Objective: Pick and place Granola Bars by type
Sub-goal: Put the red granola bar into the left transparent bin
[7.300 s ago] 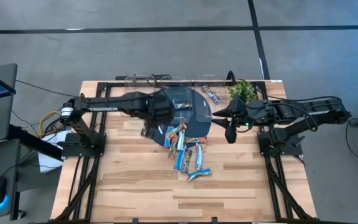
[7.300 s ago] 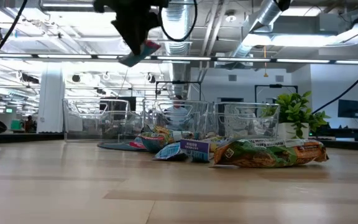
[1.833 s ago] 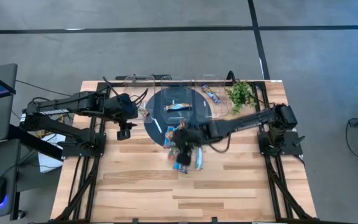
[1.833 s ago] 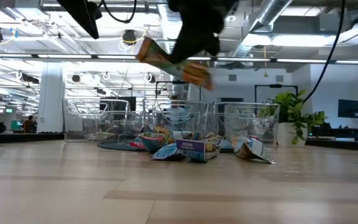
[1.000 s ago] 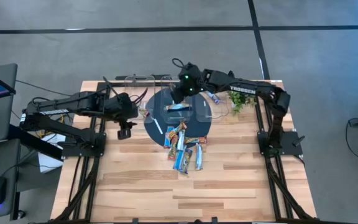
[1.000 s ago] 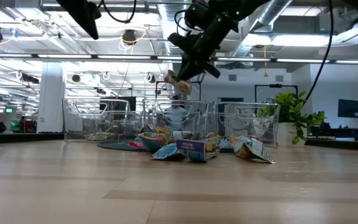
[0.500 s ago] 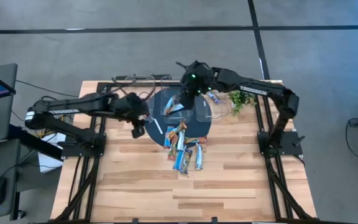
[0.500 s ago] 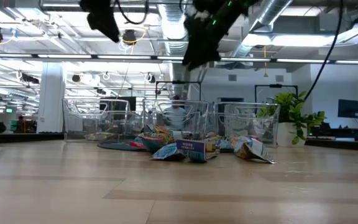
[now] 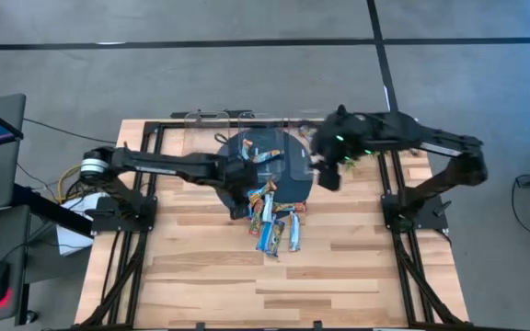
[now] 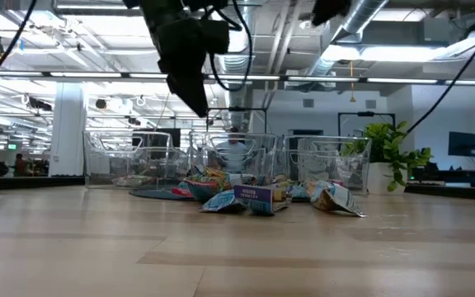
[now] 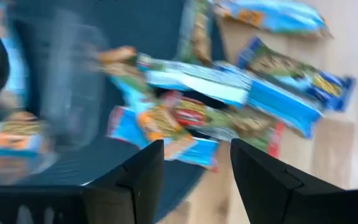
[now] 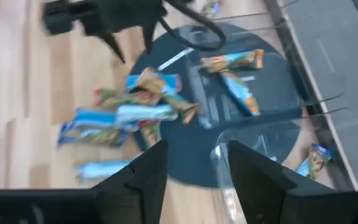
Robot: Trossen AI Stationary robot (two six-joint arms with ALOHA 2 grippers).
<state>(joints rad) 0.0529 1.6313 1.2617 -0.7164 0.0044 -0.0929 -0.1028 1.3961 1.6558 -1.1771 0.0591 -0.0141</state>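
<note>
Several granola bars [image 9: 272, 221] in blue-white, orange-red and tan wrappers lie in a loose heap, partly on a dark round mat [image 9: 294, 182] and partly on the wood; the heap also shows in the low view as granola bars [image 10: 254, 196]. Two more bars [image 12: 235, 71] lie in the middle clear bin, and one bar [image 12: 312, 158] lies in the bin beside it. My left gripper [image 11: 197, 168] [image 9: 244, 195] hovers open above the heap's left end. My right gripper [image 12: 194, 168] [image 9: 329, 175] is open and empty, raised over the mat's right edge.
Clear plastic bins [image 9: 205, 119] stand in a row along the table's far edge. A small green plant [image 10: 394, 157] stands at the far right corner, behind my right arm. Bare wood lies on the near half of the table [image 9: 247, 285].
My right gripper, which held a bar above the middle bin a second ago, has drawn back toward the table's right and near side, and the bar no longer shows in it. My left gripper has swung from the left side toward the table's middle, over the heap.
</note>
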